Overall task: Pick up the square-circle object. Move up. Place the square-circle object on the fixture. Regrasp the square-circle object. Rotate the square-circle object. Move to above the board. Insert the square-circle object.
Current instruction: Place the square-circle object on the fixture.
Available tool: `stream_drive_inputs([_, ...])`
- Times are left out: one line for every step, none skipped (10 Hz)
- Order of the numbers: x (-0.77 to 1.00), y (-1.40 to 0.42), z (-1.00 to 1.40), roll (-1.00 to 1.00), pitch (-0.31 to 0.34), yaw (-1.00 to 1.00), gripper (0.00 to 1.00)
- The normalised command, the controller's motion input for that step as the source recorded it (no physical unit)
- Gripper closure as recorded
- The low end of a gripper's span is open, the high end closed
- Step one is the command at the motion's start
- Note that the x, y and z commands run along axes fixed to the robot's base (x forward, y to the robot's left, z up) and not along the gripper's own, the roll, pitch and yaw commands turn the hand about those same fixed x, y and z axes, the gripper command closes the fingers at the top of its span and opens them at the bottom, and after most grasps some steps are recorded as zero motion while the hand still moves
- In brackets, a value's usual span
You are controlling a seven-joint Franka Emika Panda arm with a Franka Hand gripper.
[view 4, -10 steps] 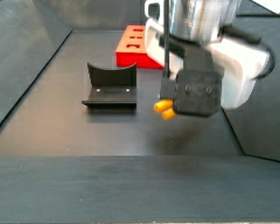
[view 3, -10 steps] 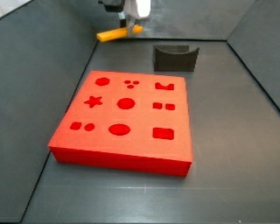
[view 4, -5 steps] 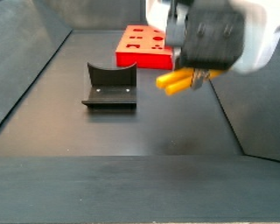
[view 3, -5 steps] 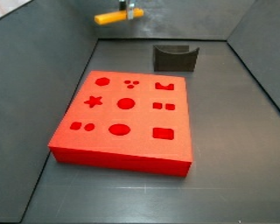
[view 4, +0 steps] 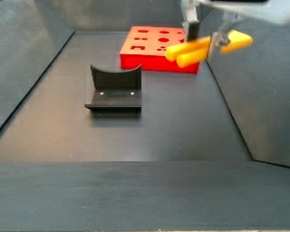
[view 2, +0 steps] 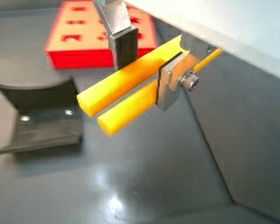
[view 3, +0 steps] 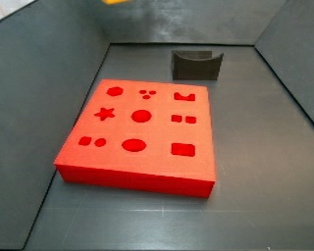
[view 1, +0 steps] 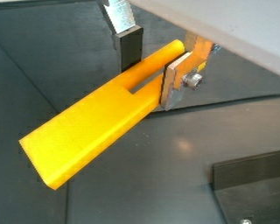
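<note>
High above the floor, the end effector [view 4: 205, 38] clamps the square-circle object [view 4: 208, 47] lying roughly level

I see the gripper [view 2: 150, 66] high up, its bare silver metal plates clamping a smooth matt yellow-orange plastic-looking bar [view 2: 129, 92]; lower right, the dark floor [view 2: 154, 175] shines faintly.

Dark grey, smooth matte floor [view 3: 251, 196] of the work cell, faintly scuffed, carrying soft reflections of overhead light. Grey panel walls: sloping side wall [view 3: 35, 59], rear wall [view 3: 186, 20], opposite side wall [view 4: 263, 100]. Lighter grey ledge [view 4: 123, 195] across the near edge in a side view.
</note>
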Motion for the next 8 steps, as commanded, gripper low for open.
stream_drive_inputs([1.00,-0.97,0.04,0.09,-0.123,1.00,1.00])
stream_drive_inputs([1.00,-0.92,0.03,0.09,-0.125,1.00,1.00])
stream_drive_inputs([1.00,-0.81,0.02,0.10,-0.120,1.00,1.00])
stream_drive_inputs([1.00,-0.71,0.01,0.11,-0.118,1.00,1.00])
stream_drive_inputs([1.00,-0.63,0.00,0.11,-0.117,1.00,1.00])
stream_drive_inputs([1.00,-0.46,-0.01,0.12,-0.113,1.00,1.00])
stream_drive_inputs([1.00,-0.33,-0.03,0.14,-0.111,1.00,1.00])
stream_drive_inputs([1.00,-0.25,-0.04,0.15,-0.110,1.00,1.00])
